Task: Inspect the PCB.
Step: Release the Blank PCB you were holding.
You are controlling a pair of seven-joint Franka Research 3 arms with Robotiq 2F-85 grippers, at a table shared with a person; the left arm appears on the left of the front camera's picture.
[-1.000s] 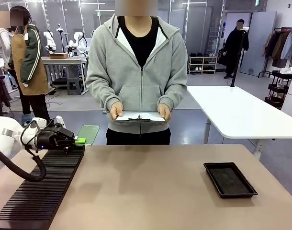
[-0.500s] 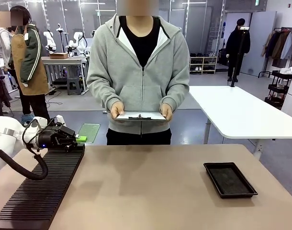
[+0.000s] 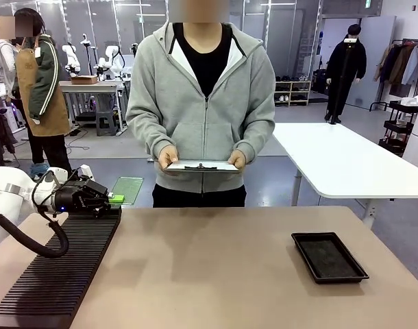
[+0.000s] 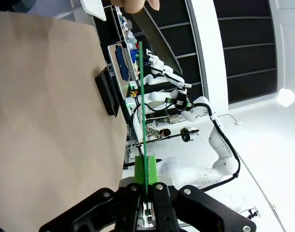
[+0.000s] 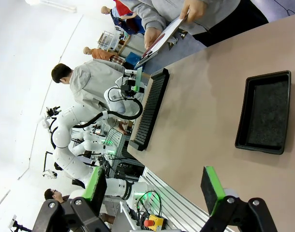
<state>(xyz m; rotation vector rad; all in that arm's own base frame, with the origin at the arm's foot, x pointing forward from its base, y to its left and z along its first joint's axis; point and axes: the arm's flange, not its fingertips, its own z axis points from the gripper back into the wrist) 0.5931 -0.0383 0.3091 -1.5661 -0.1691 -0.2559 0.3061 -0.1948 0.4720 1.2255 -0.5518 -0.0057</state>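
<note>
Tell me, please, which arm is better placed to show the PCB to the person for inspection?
Left. The left arm has its jaws shut on the PCB, holding it by one edge near the far end of the black rack. The right jaws stand open and empty.

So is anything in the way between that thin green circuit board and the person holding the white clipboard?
Nothing visible. The left gripper is shut on the thin green circuit board by the far end of the black slotted rack, and only open space lies between it and the person's white clipboard.
</note>
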